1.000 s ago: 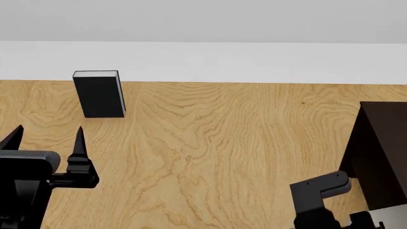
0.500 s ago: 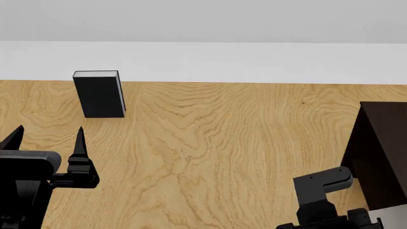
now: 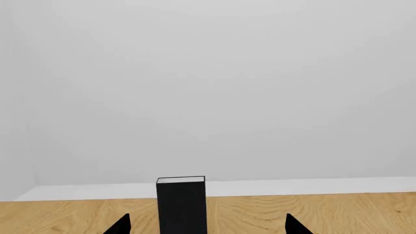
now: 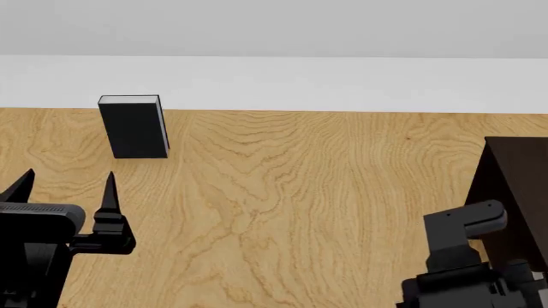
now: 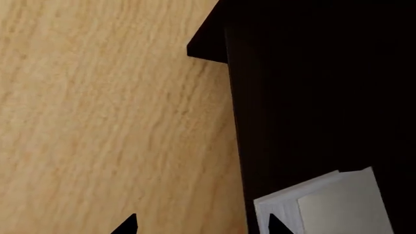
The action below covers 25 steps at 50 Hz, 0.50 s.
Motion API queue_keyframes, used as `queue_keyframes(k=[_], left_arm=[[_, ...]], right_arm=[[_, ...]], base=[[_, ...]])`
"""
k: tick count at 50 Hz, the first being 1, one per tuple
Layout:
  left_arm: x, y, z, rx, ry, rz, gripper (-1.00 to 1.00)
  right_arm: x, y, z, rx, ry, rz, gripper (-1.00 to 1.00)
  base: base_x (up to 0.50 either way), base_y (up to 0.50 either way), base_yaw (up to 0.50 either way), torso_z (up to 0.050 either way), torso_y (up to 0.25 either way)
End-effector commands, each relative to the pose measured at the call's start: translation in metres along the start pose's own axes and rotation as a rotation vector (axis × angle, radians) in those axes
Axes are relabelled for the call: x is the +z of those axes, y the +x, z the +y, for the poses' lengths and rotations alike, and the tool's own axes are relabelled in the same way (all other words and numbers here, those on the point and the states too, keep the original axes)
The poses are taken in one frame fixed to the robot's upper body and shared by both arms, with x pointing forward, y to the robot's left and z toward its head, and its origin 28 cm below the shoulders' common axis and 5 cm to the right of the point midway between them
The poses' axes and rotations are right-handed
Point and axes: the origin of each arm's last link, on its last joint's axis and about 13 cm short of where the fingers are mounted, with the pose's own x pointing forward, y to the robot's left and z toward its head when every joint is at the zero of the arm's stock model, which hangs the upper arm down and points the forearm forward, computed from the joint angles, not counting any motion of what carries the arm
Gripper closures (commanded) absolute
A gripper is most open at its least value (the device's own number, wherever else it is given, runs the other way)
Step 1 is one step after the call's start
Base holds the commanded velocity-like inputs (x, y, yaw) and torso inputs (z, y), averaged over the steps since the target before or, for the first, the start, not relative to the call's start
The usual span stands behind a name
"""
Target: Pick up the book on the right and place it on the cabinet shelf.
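The right end effector (image 5: 199, 226), spread wide and empty, hovers over the wood-grain surface (image 4: 283, 192) beside the blocky, very dark brown cabinet (image 4: 514, 192) at 4 o'clock. The plain light grey book (image 5: 338, 204) sits close against that cabinet, beside one fingertip. It looks stiff, smooth and fairly light, so pinch it across its thickness, mid-length.

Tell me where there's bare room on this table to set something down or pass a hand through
The widest bare stretch is the middle of the table, between the black book at the far left and the cabinet at the right. The strip along the far edge right of the black book is bare too. It is tight beside the cabinet, where the right gripper hangs near a grey book.
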Motion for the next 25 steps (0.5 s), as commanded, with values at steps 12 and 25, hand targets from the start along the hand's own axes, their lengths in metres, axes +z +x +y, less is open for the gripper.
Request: queue_keyframes(k=[12,25], left_arm=[[0.0,0.0,0.0,-0.002,0.004,-0.003,-1.0],[0.001,-0.001,0.0,-0.001,0.001,-0.004,-1.0]], right_arm=[[0.02,0.007,-0.029,-0.152,-0.105,-0.001,-1.0],[0.034,0.004,-0.009,-0.08,-0.154,-0.115,-1.0]], base=[[0.01,0.0,-0.01,0.0,0.0],[0.01,-0.01,-0.01,0.0,0.0]])
